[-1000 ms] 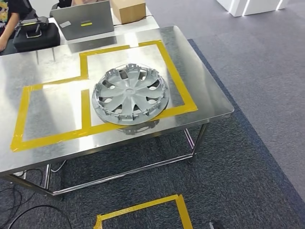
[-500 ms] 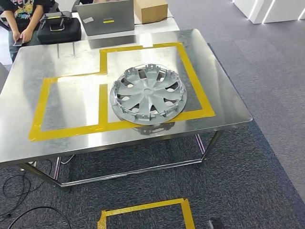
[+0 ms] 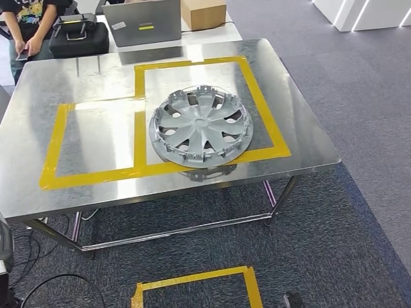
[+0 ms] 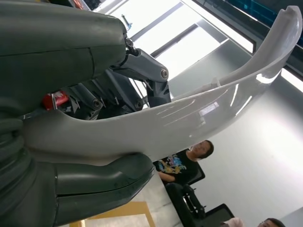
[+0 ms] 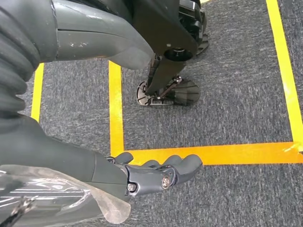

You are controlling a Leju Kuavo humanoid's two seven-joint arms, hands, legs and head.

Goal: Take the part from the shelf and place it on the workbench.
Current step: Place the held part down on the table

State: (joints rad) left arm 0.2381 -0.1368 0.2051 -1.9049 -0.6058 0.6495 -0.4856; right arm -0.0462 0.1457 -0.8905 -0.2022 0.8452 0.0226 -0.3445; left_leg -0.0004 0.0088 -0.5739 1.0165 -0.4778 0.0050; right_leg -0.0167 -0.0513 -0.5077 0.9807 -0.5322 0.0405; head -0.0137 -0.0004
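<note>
Workbench (image 3: 300,128): polished sheet metal, reflective. Wheel cover (image 3: 200,126): matt grey plastic. Curved part (image 4: 200,113): glossy white plastic; floor carpet (image 3: 339,212): rough grey.

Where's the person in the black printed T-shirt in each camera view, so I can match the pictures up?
Head view: the person sits at the top left corner, behind the workbench.
Left wrist view: apparently the same person, just beyond the white part.
Right wrist view: not in it; it faces carpet and floor tape.
Shared landmark: the workbench's yellow tape, in the head and left wrist views.
</note>
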